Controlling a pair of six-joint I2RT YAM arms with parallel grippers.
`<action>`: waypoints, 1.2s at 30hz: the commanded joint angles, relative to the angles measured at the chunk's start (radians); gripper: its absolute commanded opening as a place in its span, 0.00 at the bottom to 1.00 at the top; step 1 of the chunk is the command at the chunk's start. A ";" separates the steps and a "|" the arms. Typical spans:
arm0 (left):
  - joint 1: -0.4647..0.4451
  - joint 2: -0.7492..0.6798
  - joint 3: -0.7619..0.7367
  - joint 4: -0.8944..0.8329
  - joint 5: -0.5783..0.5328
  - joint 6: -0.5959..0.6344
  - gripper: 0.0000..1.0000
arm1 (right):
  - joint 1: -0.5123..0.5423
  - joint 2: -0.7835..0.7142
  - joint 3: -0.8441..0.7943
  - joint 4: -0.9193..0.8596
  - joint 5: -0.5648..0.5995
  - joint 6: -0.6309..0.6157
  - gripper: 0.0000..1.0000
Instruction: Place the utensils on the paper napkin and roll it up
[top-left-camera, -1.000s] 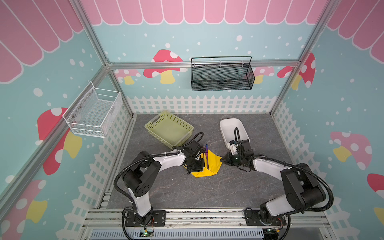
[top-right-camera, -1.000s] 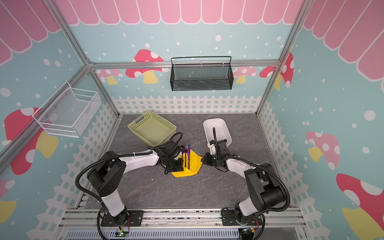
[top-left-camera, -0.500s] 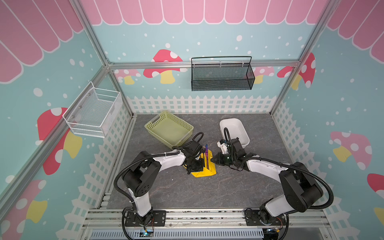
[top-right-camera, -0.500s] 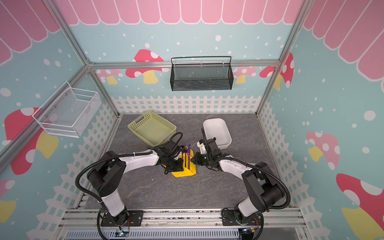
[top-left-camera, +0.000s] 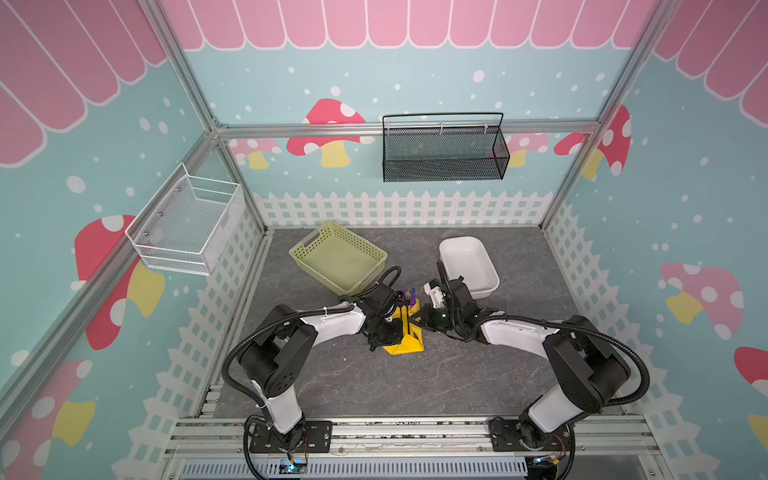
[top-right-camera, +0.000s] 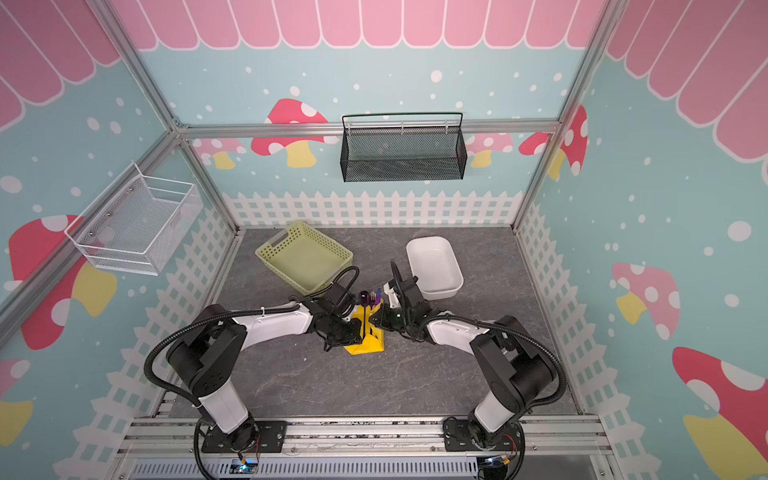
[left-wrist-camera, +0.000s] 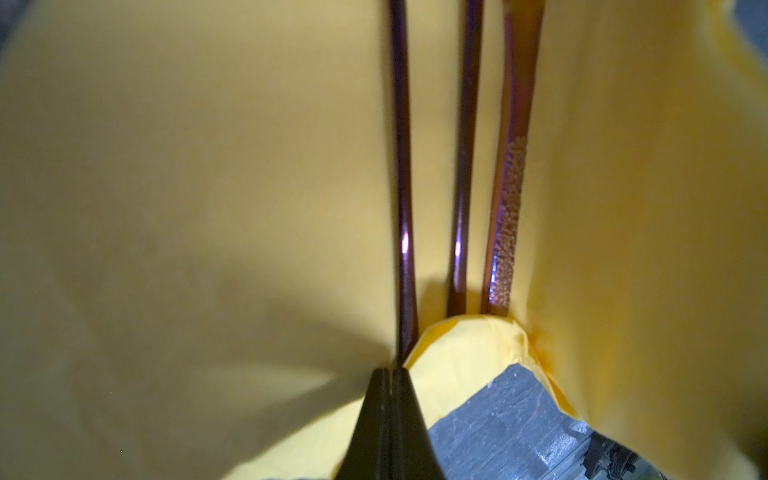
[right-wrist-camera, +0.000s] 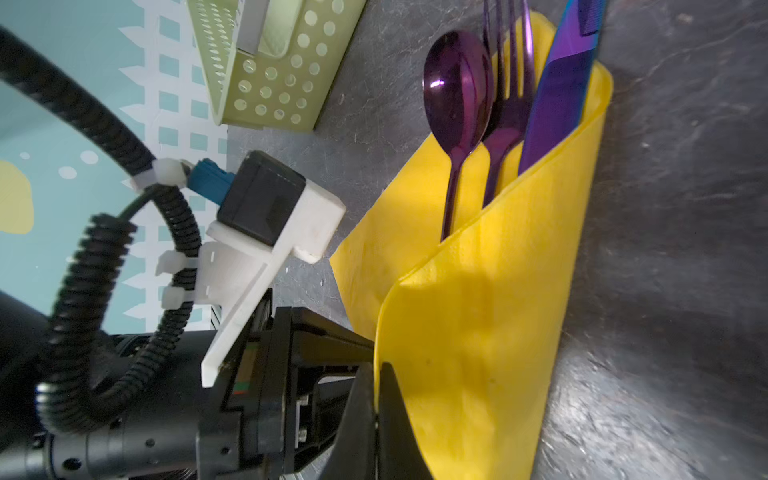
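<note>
The paper napkin (top-left-camera: 409, 344), thin matte yellow, lies near the middle of the grey, stone-veined tabletop (top-left-camera: 415, 382), folded into a narrow pocket around the utensils (top-left-camera: 409, 297); in both top views the bundle's long axis runs 6 to 12 o'clock, heads towards 12. The right wrist view shows the heads side by side most clearly: a glossy purple spoon (right-wrist-camera: 457, 91), a dark fork (right-wrist-camera: 509, 83), a flat violet-blue knife (right-wrist-camera: 561, 95); there the right hand (right-wrist-camera: 376, 399), reaching in from 3 o'clock, pinches the napkin's folded edge. The left wrist view shows three slim handles, one stippled; the left hand (left-wrist-camera: 390, 374), from 9 o'clock, has its tips pressed together at the fold, and I cannot tell whether paper sits between them. A perforated pale green basket (top-left-camera: 338, 257) stands at 11 o'clock; a smooth white tub (top-left-camera: 469, 266) at 1.
</note>
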 joint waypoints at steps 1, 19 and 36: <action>0.012 -0.031 -0.016 0.026 -0.004 -0.004 0.04 | 0.014 0.037 0.012 0.076 -0.001 0.053 0.02; 0.025 -0.091 -0.058 0.022 -0.011 -0.013 0.05 | 0.036 0.197 0.029 0.249 -0.062 0.106 0.02; 0.027 -0.038 -0.067 0.012 0.043 -0.010 0.04 | 0.036 0.279 0.053 0.320 -0.121 0.127 0.02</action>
